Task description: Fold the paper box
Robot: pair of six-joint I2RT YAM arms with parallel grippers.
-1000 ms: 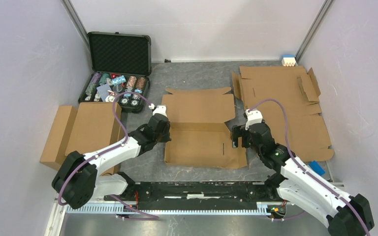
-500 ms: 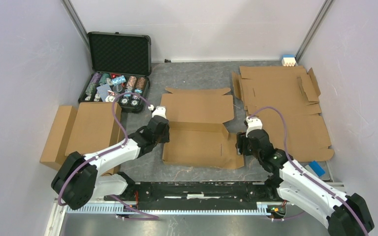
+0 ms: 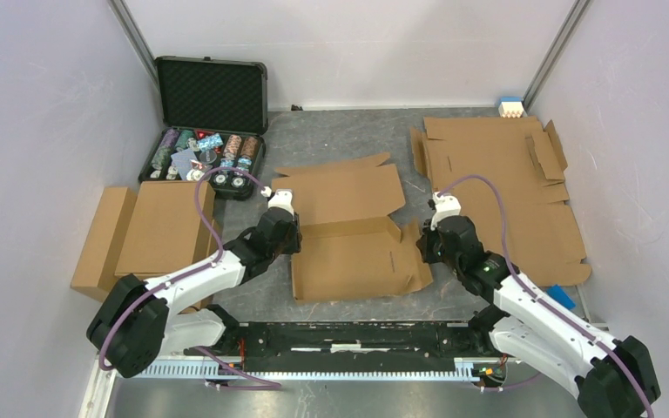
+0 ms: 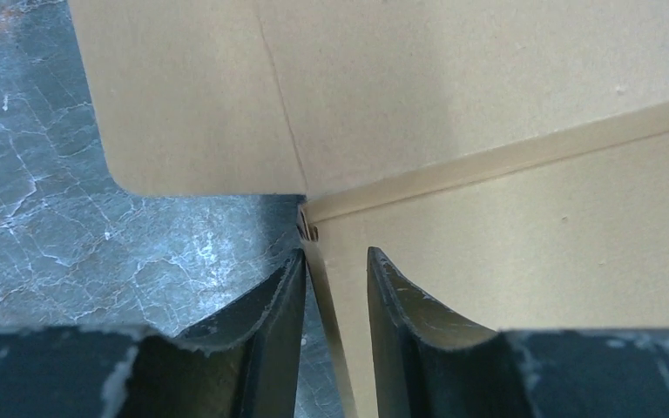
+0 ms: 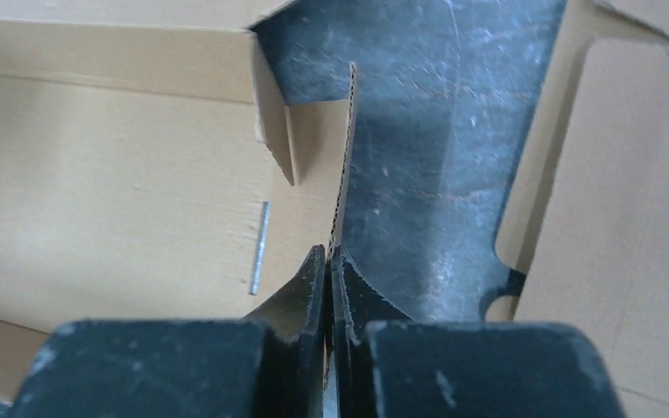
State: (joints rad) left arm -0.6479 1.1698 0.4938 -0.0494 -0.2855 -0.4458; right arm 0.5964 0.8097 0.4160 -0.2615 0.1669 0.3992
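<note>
At the table's [image 3: 340, 139] centre, the paper box [image 3: 357, 257] lies half formed between two hands.
Its lid panel stretches toward 12 o'clock, skewed a little. At the box's 9 o'clock the left hand [image 4: 335, 261] straddles the left side wall, fingers [image 4: 261, 326] apart with the cardboard edge between them (not clamped). At 3 o'clock the right hand [image 5: 328, 257] is pinched shut on the raised right wall's edge. An open case of poker chips [image 3: 212, 96] sits at 11 o'clock; flat cardboard sheets [image 3: 505, 192] lie at 2 o'clock.
</note>
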